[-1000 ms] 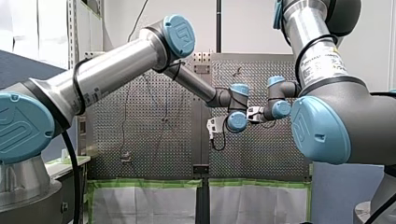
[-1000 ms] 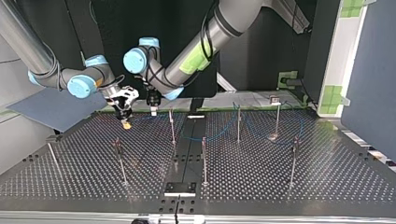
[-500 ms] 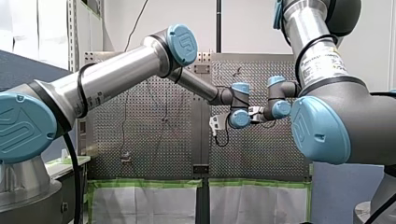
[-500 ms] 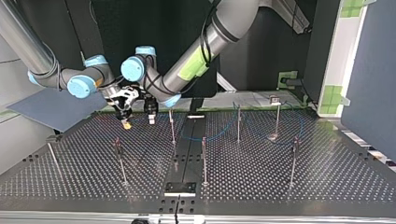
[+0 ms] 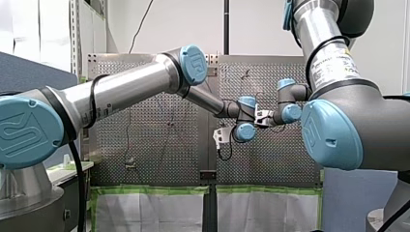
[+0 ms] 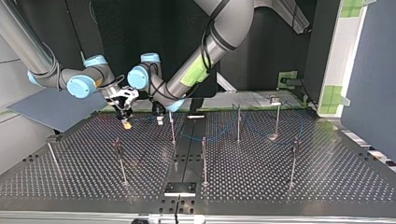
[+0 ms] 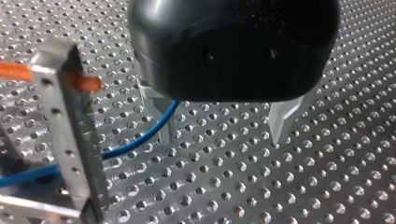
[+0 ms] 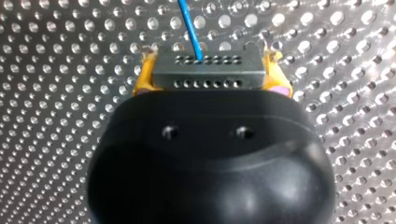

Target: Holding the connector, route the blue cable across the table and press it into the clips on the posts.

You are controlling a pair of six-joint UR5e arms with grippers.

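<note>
1. Your yellow-padded right fingers [image 8: 144, 77] clamp the grey, hole-dotted connector [image 8: 208, 77] over the table [image 8: 70, 102].
2. A thin blue cable [image 8: 189, 23] runs ahead from it.
3. Your left fingers [image 7: 282, 119] are spread, with the cable beside one.

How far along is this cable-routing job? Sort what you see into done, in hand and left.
Done: my right gripper is shut on the connector, with the blue cable leading off it. In hand: my left gripper, open, hangs low beside the cable. Left: the cable looks loosely draped among the posts at the top view's right; the clips are too small to judge, so pressing in probably remains.
</note>
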